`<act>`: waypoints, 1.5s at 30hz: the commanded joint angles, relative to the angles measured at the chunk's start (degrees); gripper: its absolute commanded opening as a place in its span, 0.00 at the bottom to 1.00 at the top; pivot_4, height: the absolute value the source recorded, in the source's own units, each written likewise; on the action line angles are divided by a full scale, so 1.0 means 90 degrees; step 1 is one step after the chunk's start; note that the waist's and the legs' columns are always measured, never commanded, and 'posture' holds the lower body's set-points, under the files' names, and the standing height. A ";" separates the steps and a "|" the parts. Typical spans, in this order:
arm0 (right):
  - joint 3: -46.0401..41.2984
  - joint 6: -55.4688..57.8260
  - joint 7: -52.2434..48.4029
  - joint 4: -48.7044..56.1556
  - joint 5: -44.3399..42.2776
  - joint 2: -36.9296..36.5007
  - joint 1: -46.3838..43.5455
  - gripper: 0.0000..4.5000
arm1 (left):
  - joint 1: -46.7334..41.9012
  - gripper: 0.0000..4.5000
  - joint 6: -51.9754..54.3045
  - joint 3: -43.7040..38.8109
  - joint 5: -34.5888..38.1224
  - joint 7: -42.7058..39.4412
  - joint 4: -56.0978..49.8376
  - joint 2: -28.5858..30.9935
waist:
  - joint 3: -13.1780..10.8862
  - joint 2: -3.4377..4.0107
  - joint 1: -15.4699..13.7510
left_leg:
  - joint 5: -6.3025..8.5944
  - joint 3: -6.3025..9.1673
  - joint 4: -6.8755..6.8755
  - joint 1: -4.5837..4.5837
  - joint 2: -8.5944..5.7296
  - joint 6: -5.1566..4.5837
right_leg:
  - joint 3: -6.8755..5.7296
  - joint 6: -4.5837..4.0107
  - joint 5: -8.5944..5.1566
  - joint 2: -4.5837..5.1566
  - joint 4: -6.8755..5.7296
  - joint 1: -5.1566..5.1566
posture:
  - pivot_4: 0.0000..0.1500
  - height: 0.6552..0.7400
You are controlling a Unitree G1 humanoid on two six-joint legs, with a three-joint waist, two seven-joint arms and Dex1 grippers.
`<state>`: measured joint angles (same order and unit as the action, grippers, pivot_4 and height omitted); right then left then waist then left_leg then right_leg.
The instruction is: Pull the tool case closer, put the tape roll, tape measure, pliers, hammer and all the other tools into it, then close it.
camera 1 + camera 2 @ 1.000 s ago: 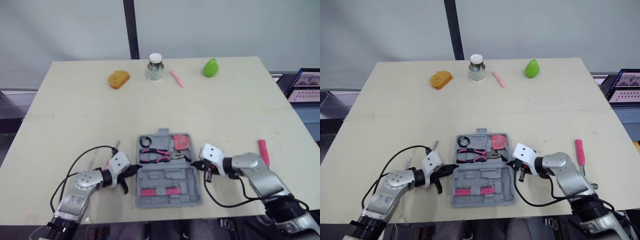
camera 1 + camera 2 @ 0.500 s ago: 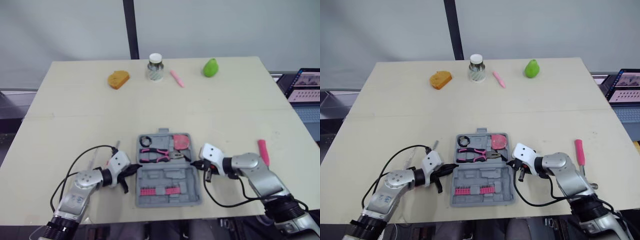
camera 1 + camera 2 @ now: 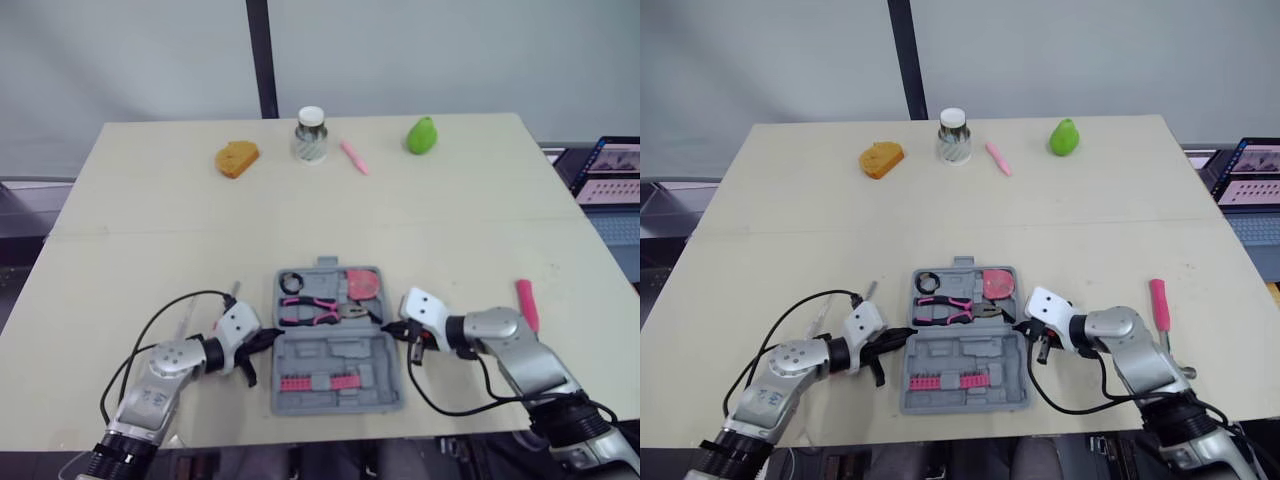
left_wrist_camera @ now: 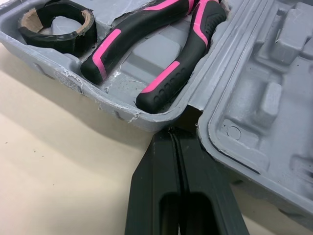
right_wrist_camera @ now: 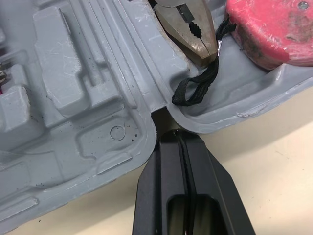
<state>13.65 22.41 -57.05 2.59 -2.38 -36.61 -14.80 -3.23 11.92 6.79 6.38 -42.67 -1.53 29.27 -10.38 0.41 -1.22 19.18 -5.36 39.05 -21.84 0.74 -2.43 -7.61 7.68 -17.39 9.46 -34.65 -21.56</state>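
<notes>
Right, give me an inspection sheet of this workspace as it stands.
Surface: beige table, one seam across it.
Job's things: grey tool case lies open; tape roll, pliers and pink tape measure sit in its far half, pink bits in the near half. A pink-handled tool lies on the table outside it.
Clutter: orange sponge, white-lidded jar, pink pen and green pear along the far edge.
Grippers: left claw and right claw are shut, tips at the case's hinge ends.
Cables: black cables loop off both arms.
Surroundings: laptop, black pole.
</notes>
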 commanded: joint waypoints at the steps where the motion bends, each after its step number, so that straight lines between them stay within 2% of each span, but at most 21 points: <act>1: -0.0172 -0.0074 -0.0082 0.0134 -0.0178 -0.0124 0.0081 0.00 | 0.0130 0.01 0.0037 -0.0239 -0.0002 0.0058 0.0017 0.0178 | 0.0000 0.0000 0.0006 | 0.0000 -0.0001 -0.0001 0.0000 0.0000 0.0000 | 0.0000 0.0000 0.0000 0.0000 0.0000 0.0000 | 1.00 1.00; 8: -0.0689 -0.0085 -0.0146 -0.0031 -0.0554 -0.0420 0.0182 0.00 | 0.0310 0.01 0.0082 -0.0616 0.0211 0.0009 -0.0129 0.0430 | -0.0001 0.0001 0.0047 | 0.0001 -0.0002 -0.0006 0.0000 0.0005 0.0001 | -0.0002 -0.0001 -0.0001 -0.0003 -0.0001 -0.0001 | 1.00 1.00; 13: -0.1913 0.0372 -0.0456 -0.0014 -0.1803 -0.0537 0.0250 0.00 | 0.0779 0.01 0.0844 -0.1679 0.1194 -0.0118 -0.1276 0.0719 | -0.0015 -0.0010 0.0109 | 0.0003 -0.0002 -0.0008 -0.0006 0.0005 -0.0004 | -0.0003 0.0000 0.0000 -0.0002 0.0002 -0.0001 | 1.00 1.00; 17: -0.2732 0.0741 -0.0707 -0.0434 -0.2544 -0.0735 0.0126 0.00 | 0.1234 0.01 0.1408 -0.2627 0.1786 -0.0054 -0.1922 0.0944 | -0.0021 -0.0010 0.0139 | 0.0003 0.0005 -0.0007 -0.0013 0.0007 -0.0004 | -0.0005 0.0001 0.0000 0.0003 0.0012 -0.0001 | 1.00 1.00; 18: -0.3004 0.0802 -0.0800 -0.0735 -0.2654 -0.0923 0.0110 0.06 | 0.1440 0.00 0.1502 -0.3116 0.1917 -0.0032 -0.1997 0.1024 | -0.0022 -0.0011 0.0144 | 0.0003 0.0004 -0.0007 -0.0013 0.0007 -0.0004 | -0.0005 0.0001 0.0000 0.0003 0.0013 0.0000 | 1.00 1.00; 20: -0.3338 0.0819 -0.0971 -0.1193 -0.2791 -0.1222 0.0110 0.19 | 0.1720 0.13 0.1660 -0.3796 0.2099 0.0024 -0.2045 0.1124 | -0.0033 -0.0005 0.0146 | 0.0005 0.0003 -0.0007 -0.0014 0.0006 -0.0008 | -0.0004 0.0001 0.0001 0.0002 0.0016 0.0000 | 1.00 1.00; 21: -0.3519 0.0799 -0.1001 -0.1436 -0.2842 -0.1356 0.0107 0.29 | 0.1883 0.20 0.1747 -0.4180 0.2207 0.0035 -0.2058 0.1161 | -0.0038 -0.0005 0.0146 | 0.0006 0.0002 -0.0008 -0.0014 0.0006 -0.0010 | -0.0005 0.0001 0.0001 0.0001 0.0018 0.0000 | 1.00 1.00; 22: -0.3678 0.0763 -0.1039 -0.1680 -0.2879 -0.1474 0.0096 0.39 | 0.2033 0.29 0.1826 -0.4512 0.2297 0.0045 -0.2048 0.1193 | -0.0040 -0.0006 0.0146 | 0.0007 0.0002 -0.0009 -0.0015 0.0006 -0.0011 | -0.0007 0.0001 0.0000 0.0000 0.0019 -0.0001 | 1.00 1.00; 24: -0.4002 0.0580 -0.1085 -0.2225 -0.2846 -0.1723 0.0143 0.64 | 0.2412 0.54 0.1862 -0.5115 0.2355 0.0008 -0.1959 0.1226 | -0.0040 -0.0007 0.0146 | 0.0007 0.0002 -0.0011 -0.0016 0.0006 -0.0011 | -0.0011 0.0001 0.0000 -0.0003 0.0024 0.0000 | 1.00 1.00; 27: -0.4262 0.0236 -0.1136 -0.2907 -0.2693 -0.2000 0.0336 0.98 | 0.2786 0.88 0.1733 -0.5588 0.2345 -0.0124 -0.1647 0.1226 | -0.0040 -0.0007 0.0142 | 0.0009 -0.0006 -0.0011 -0.0016 0.0005 -0.0014 | -0.0009 0.0002 0.0001 -0.0002 0.0034 0.0000 | 1.00 1.00; 28: -0.4297 0.0076 -0.1146 -0.3120 -0.2622 -0.2075 0.0425 1.00 | 0.2853 0.99 0.1678 -0.5698 0.2340 -0.0161 -0.1496 0.1232 | -0.0041 -0.0008 0.0135 | 0.0010 -0.0006 -0.0011 -0.0016 0.0004 -0.0014 | -0.0009 0.0002 0.0001 -0.0002 0.0050 0.0000 | 1.00 1.00; 29: -0.4338 -0.0077 -0.1159 -0.3368 -0.2552 -0.2148 0.0512 1.00 | 0.2937 1.00 0.1598 -0.5792 0.2308 -0.0220 -0.1327 0.1246 | -0.0040 -0.0007 0.0133 | 0.0012 -0.0006 -0.0012 -0.0016 0.0005 -0.0012 | -0.0010 0.0002 0.0001 -0.0002 0.0060 0.0000 | 1.00 1.00; 37: -0.4328 -0.1057 -0.1263 -0.4821 -0.2105 -0.2599 0.0868 1.00 | 0.3258 1.00 0.1045 -0.5983 0.2052 -0.0526 -0.0253 0.1497 | -0.0046 0.0003 0.0175 | 0.0040 -0.0010 -0.0012 -0.0015 0.0013 0.0031 | 0.0002 0.0002 0.0001 0.0024 0.0060 -0.0009 | 1.00 1.00; 45: -0.4313 -0.1453 -0.1176 -0.5357 -0.2026 -0.2695 0.0810 1.00 | 0.3087 1.00 0.0826 -0.5867 0.1982 -0.0571 0.0232 0.1751 | -0.0050 0.0011 0.0257 | 0.0046 -0.0016 -0.0020 -0.0016 0.0022 0.0043 | 0.0005 -0.0004 0.0002 0.0025 0.0064 -0.0020 | 1.00 1.00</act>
<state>-23.21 10.29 -67.71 -45.36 -20.39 -59.10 -7.33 24.70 20.01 -44.99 24.40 -47.69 0.78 44.03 -10.83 0.51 1.10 19.60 -5.51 38.87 -21.98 0.94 -2.04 -7.56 7.64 -17.37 9.69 -34.07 -21.74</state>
